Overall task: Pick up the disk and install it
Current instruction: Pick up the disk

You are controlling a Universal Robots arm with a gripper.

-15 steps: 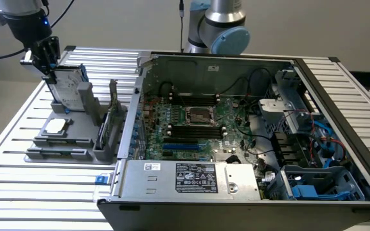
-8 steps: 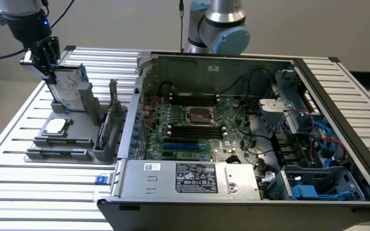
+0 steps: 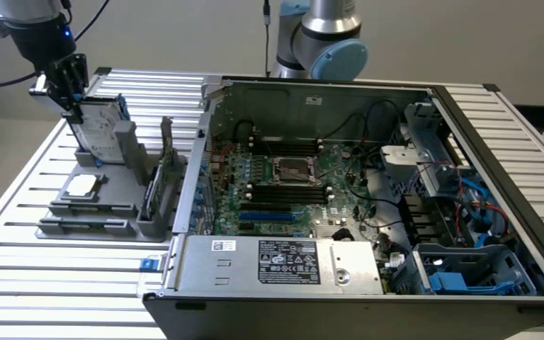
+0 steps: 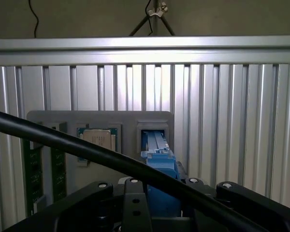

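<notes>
Right now my hand [image 3: 71, 111] pinches the top edge of the disk [image 3: 103, 132], which stands on end straight beneath it, lower end at the holder [image 3: 111, 228] slot on the bench [image 3: 64, 273], case [image 3: 348, 99] toward the exterior view's right.

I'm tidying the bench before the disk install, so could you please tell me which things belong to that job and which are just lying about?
In the job: the disk, the gripper at its top edge, the open computer case.
Lying about: the square chip and the upright card, both on the grey holder.
</notes>
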